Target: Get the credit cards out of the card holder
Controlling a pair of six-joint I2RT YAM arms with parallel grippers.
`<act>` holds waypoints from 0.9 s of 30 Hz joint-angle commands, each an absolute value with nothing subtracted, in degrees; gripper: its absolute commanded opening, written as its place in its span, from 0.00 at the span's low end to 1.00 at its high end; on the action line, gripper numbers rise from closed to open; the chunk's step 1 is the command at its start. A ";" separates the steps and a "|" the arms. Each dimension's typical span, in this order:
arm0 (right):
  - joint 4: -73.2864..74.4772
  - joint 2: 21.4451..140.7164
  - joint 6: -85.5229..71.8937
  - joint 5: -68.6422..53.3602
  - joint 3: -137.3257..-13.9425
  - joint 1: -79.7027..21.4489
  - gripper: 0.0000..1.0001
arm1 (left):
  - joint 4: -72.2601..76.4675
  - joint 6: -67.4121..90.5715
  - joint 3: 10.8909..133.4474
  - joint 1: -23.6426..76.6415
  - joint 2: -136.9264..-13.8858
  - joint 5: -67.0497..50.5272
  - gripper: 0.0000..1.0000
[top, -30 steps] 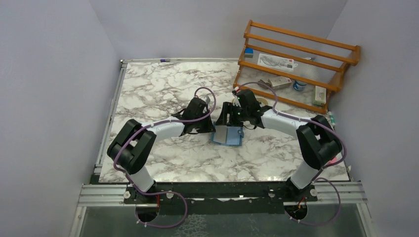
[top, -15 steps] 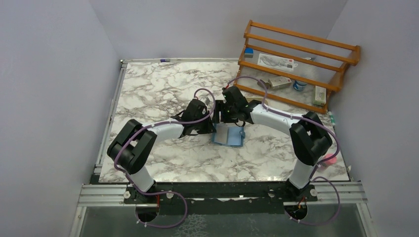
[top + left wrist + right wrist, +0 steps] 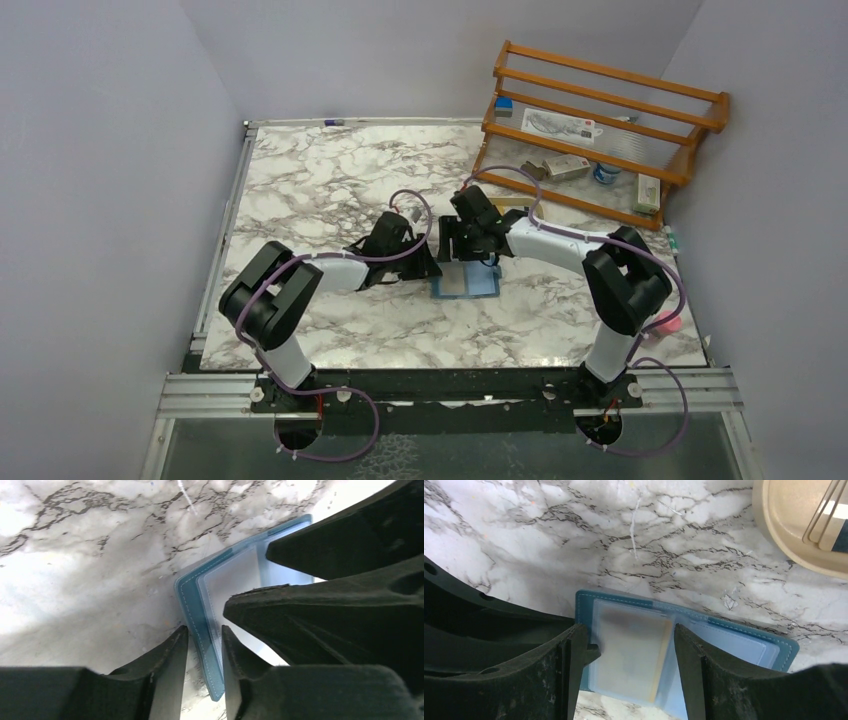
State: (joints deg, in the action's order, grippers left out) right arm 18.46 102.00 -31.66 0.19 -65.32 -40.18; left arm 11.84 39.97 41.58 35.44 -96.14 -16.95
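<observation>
The teal card holder [image 3: 467, 285] lies open on the marble, paler blue inside. My left gripper [image 3: 428, 268] is at its left edge. In the left wrist view the holder's stitched edge [image 3: 197, 615] runs between my slightly open fingers [image 3: 175, 652], which are opening. My right gripper [image 3: 629, 647] is open just above the holder [image 3: 744, 640]. Its fingers stand on either side of a clear sleeve. That sleeve holds a whitish card [image 3: 626, 647], with a yellow-orange card's edge [image 3: 662, 657] showing behind it.
A tan oval tray [image 3: 804, 525] sits just beyond the holder on the right. A wooden rack [image 3: 600, 130] with small items stands at the back right. Walls close in both sides of the marble table [image 3: 330, 170].
My right gripper has turned and come down over the holder's left half. My left gripper has dropped lower at the holder's left edge. The holder now lies flatter and squarer.
</observation>
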 commanded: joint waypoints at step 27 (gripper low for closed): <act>17.02 101.28 -33.83 -1.82 -62.52 -40.52 0.69 | 21.47 42.63 32.68 31.93 -97.20 -23.41 0.17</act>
